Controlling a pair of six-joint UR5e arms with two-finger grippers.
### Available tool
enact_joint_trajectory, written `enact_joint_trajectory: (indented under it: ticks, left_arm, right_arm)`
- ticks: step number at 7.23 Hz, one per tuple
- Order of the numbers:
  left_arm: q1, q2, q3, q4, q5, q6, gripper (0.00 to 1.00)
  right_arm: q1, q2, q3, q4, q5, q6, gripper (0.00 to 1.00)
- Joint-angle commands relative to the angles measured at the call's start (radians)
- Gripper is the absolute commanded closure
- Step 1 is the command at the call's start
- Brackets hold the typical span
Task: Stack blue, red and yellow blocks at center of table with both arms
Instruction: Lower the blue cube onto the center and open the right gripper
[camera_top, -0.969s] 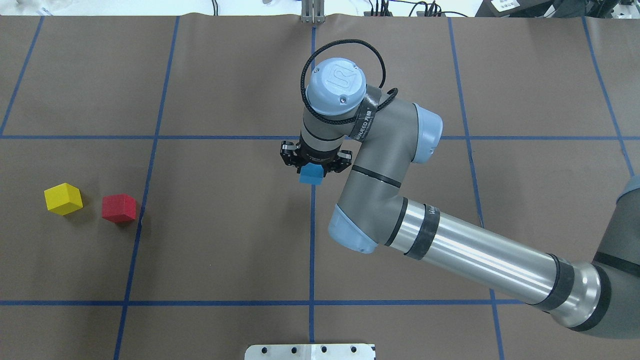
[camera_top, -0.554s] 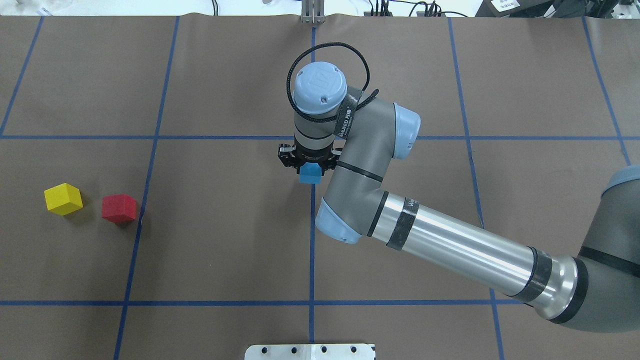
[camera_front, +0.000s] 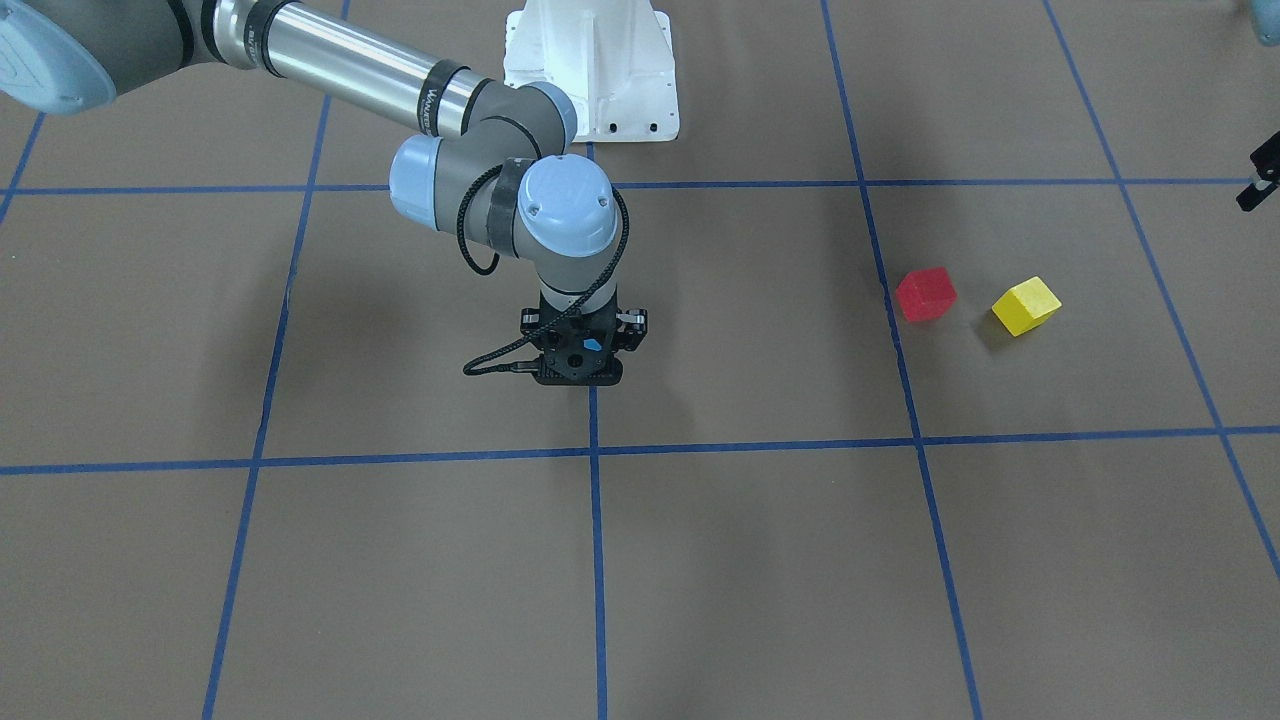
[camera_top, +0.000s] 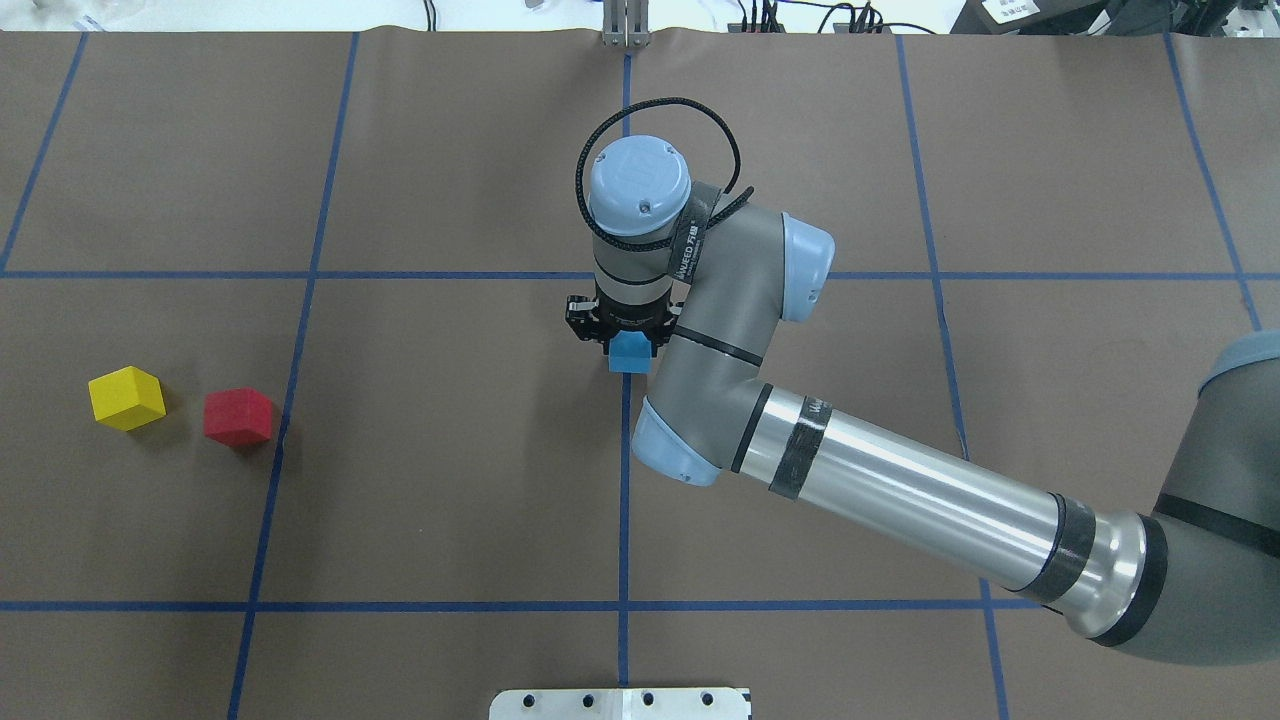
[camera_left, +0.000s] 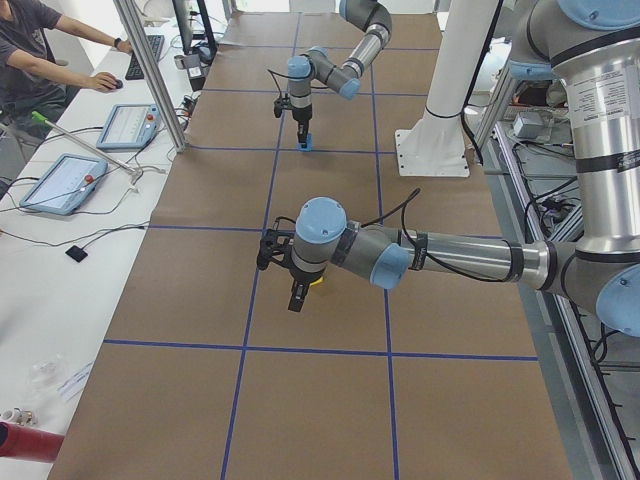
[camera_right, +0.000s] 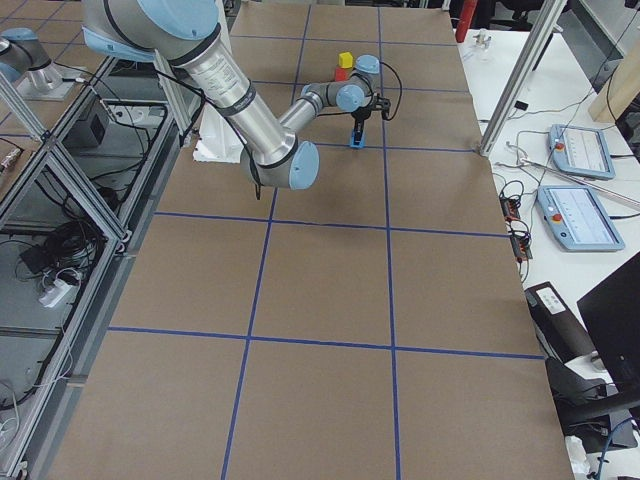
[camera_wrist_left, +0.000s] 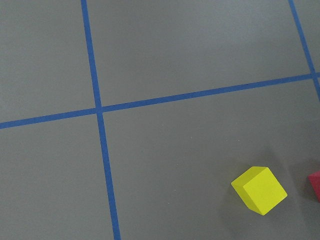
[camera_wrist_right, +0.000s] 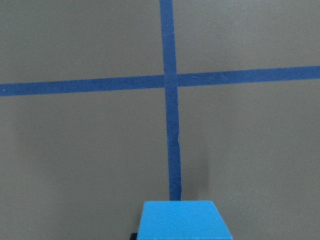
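Note:
The blue block (camera_top: 629, 352) is held between the fingers of my right gripper (camera_top: 624, 332), which points straight down over the table (camera_top: 450, 450) at the centre grid line; in the right wrist view the block (camera_wrist_right: 184, 220) hangs low over the tape line. The red block (camera_top: 238, 416) and the yellow block (camera_top: 126, 397) sit side by side, a little apart, at the table's left. In the exterior left view my left gripper (camera_left: 297, 296) hovers above the yellow block (camera_left: 317, 284); I cannot tell if it is open or shut. The left wrist view shows the yellow block (camera_wrist_left: 259, 190) below.
The white pedestal base (camera_top: 620, 703) stands at the near edge and a metal post (camera_top: 625, 25) at the far edge. A person (camera_left: 40, 50) sits beside tablets off the table's far side. My right arm's forearm (camera_top: 900, 490) spans the right half.
My right gripper has come lower with the blue block still in it. The red and yellow blocks have not moved.

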Motion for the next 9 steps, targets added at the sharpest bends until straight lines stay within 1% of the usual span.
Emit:
enact_joint_trajectory:
  ticks: [1,3,4,6,7,8,9]
  left_arm:
    - [0.001,0.000,0.000,-0.002,-0.001,0.000,0.00]
    - [0.001,0.000,0.000,-0.002,-0.001,0.000,0.00]
    - [0.001,0.000,0.000,-0.002,-0.001,0.000,0.00]
    - [0.001,0.000,0.000,-0.002,-0.001,0.000,0.00]
    - [0.001,0.000,0.000,-0.002,-0.001,0.000,0.00]
    - [0.001,0.001,-0.002,-0.002,-0.001,0.000,0.00]
    - [0.001,0.000,-0.002,-0.002,-0.001,0.000,0.00]
  right_arm:
    - [-0.005,0.002,-0.004,0.000,-0.001,0.000,0.92]
    - [-0.006,0.002,-0.009,0.002,-0.001,0.002,0.88]
    - [-0.006,0.002,-0.009,0.006,-0.001,0.003,0.83]
    - [-0.009,0.002,-0.022,0.032,-0.003,0.003,0.66]
    - [-0.014,0.002,-0.029,0.038,-0.006,0.005,0.63]
    - [-0.020,-0.001,-0.029,0.038,-0.021,0.005,0.38]
    - [-0.019,0.003,-0.026,0.038,-0.023,0.003,0.00]
